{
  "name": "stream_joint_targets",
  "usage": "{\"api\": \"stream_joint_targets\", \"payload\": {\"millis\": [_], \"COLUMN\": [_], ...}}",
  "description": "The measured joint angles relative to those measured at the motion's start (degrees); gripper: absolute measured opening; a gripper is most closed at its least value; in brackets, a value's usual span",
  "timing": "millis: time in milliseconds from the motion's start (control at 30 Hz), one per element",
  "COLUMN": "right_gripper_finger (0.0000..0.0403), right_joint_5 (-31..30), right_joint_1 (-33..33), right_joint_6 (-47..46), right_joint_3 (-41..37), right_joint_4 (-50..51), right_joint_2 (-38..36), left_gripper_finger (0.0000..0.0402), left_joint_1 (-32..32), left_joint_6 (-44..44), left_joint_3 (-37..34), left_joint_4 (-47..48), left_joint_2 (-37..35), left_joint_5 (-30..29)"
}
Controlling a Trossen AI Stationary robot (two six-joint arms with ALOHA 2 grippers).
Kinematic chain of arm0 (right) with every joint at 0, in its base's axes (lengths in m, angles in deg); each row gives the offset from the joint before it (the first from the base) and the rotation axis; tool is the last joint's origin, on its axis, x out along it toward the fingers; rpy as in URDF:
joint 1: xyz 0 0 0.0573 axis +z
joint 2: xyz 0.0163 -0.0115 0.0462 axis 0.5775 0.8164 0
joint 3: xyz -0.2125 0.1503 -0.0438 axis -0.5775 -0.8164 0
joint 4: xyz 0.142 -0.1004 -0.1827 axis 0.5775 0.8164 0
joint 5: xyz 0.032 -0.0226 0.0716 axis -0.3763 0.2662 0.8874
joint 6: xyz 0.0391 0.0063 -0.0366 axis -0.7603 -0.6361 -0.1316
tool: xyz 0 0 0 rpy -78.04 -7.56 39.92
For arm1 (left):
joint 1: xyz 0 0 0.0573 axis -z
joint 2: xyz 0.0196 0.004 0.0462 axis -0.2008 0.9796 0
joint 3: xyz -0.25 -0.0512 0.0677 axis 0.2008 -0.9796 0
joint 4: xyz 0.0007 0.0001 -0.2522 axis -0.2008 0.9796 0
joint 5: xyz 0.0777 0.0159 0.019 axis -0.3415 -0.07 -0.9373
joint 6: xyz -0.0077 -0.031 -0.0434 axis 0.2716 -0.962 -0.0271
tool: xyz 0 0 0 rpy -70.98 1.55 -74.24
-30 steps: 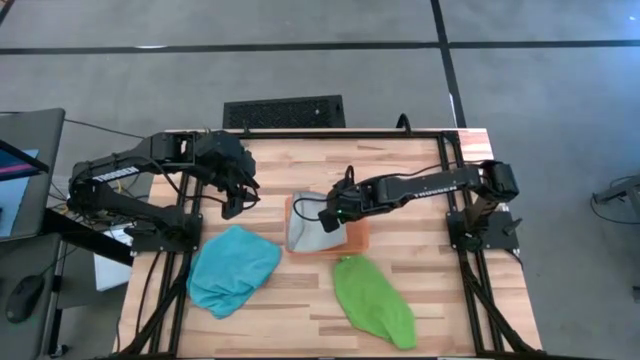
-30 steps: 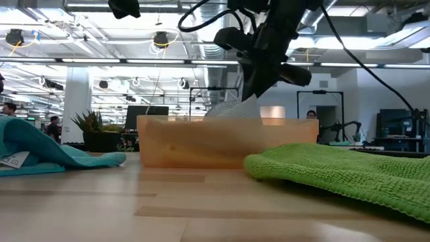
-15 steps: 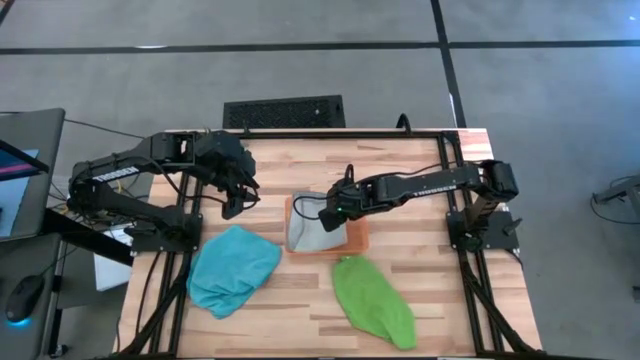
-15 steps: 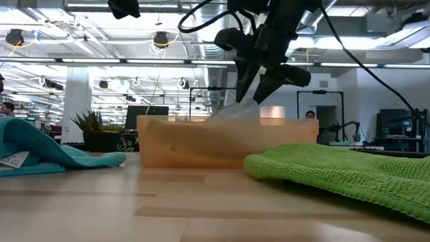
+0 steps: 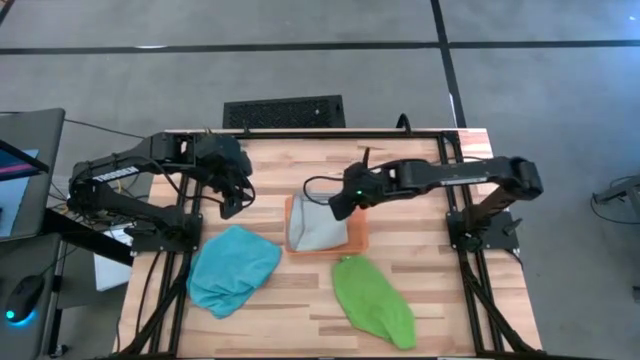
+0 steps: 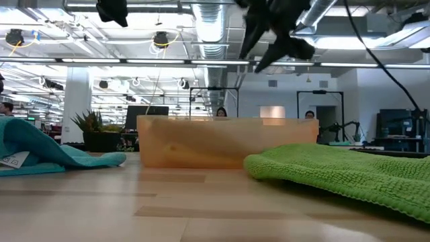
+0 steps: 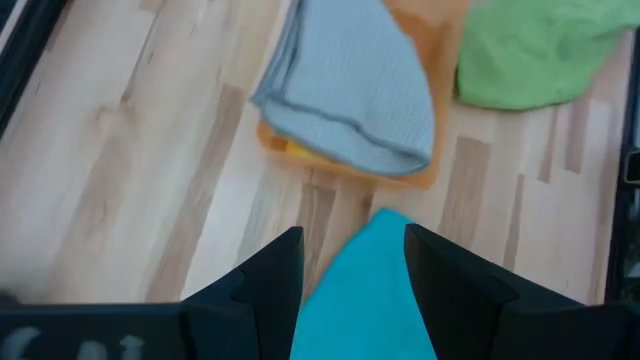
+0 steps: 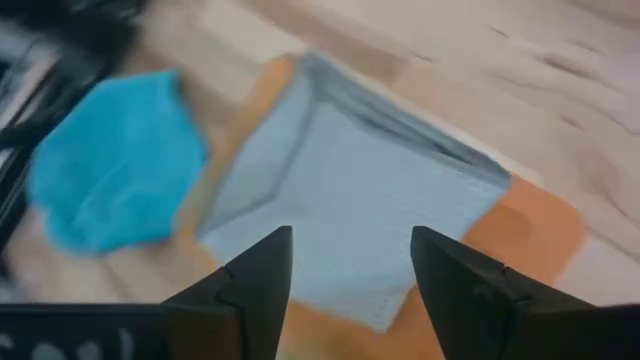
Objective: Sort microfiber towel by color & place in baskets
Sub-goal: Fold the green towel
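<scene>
Right now the big wooden table [image 5: 420, 260] holds three towels. Biggest is the blue towel [image 5: 232, 268], lying crumpled near the left arm's side. Next is the green towel [image 5: 372, 300], lying flat just in front of the orange tray [image 5: 358, 236]. Inside that tray lies the grey towel [image 5: 317, 226], with one corner hanging over the rim. Up above the tray's back edge hangs the right gripper [image 5: 338, 203], its fingers spread apart and holding nothing. Off to the side, the left gripper [image 5: 231, 205] hovers over bare wood, fingers apart and empty too.
</scene>
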Motion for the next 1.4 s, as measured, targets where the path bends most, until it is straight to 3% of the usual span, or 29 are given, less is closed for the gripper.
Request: {"api": "stream_joint_targets", "payload": {"millis": [233, 333, 567, 733, 867, 1167, 1400], "right_gripper_finger": [0.0226, 0.0226, 0.0226, 0.0226, 0.0226, 0.0226, 0.0226], "right_joint_5": [4.5, 6.8, 12.2, 14.7, 15.1, 16.2, 16.9], "right_joint_1": [7.9, 11.8, 20.2, 30.6, 36.3, 41.1, 41.6], "right_joint_6": [16.7, 17.6, 4.7, 4.1, -3.1, -17.0, -22.1], "right_joint_3": [0.1, 0.1, 0.1, 0.1, 0.0, 0.1, 0.1], "right_joint_4": [0.7, 1.2, 8.4, 6.3, 3.5, -2.2, -2.6], "right_joint_2": [-4.7, -5.4, -5.3, -1.9, 2.2, 13.6, 18.3], "left_gripper_finger": [0.0167, 0.0167, 0.0167, 0.0167, 0.0167, 0.0167, 0.0167], "left_joint_1": [1.9, 3.4, 6.6, 8.4, 9.8, 14.3, 15.5], "left_joint_6": [-6.9, -7.9, -8.2, -6.1, -5.3, 0.5, 0.3], "left_joint_3": [0.0, 0.0, 0.0, 0.0, 0.0, 0.0, 0.0], "left_joint_4": [4.3, 4.0, 1.0, 0.6, 0.4, -0.9, -2.9], "left_joint_2": [0.0, 0.0, 0.0, 0.0, 0.0, 0.0, 0.0], "left_joint_5": [-3.6, -4.1, -4.1, -4.1, -4.1, -2.6, -2.4]}}
